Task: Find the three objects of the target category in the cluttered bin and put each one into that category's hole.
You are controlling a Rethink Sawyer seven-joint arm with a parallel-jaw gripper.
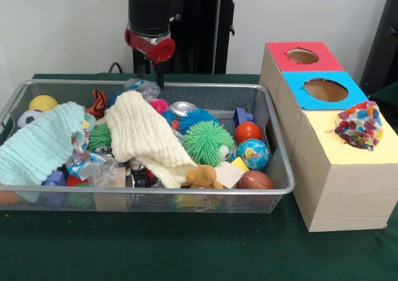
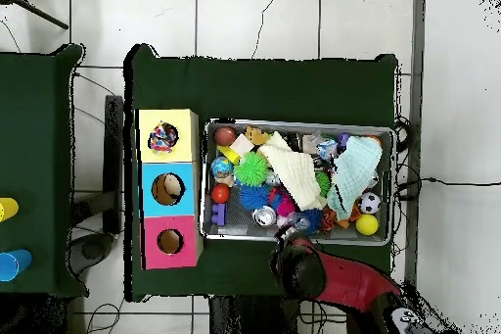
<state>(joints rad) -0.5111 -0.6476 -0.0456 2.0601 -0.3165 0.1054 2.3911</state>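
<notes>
A wire mesh bin (image 1: 155,193) holds a jumble of toys. A cream towel (image 1: 146,135) lies across its middle and a mint towel (image 1: 40,145) is heaped at the left. A green spiky ball (image 1: 208,142), a blue spiky ball (image 1: 196,119), an orange ball (image 1: 247,132), a globe ball (image 1: 253,153) and a yellow ball (image 1: 42,102) show among them. To the right stand three boxes with holes: red (image 1: 303,56), blue (image 1: 325,89) and yellow (image 1: 359,145). A multicoloured cloth (image 1: 359,124) is stuffed in the yellow box's hole. My gripper (image 1: 159,76) hangs over the bin's far rim, holding nothing visible.
In the overhead view the arm (image 2: 318,273) covers the gripper beside the bin (image 2: 298,124). A silver can (image 1: 182,108), a plush toy (image 1: 204,176), a small basketball (image 1: 255,180) and crumpled plastic (image 1: 99,168) also lie in the bin. Green cloth covers the table (image 1: 186,250).
</notes>
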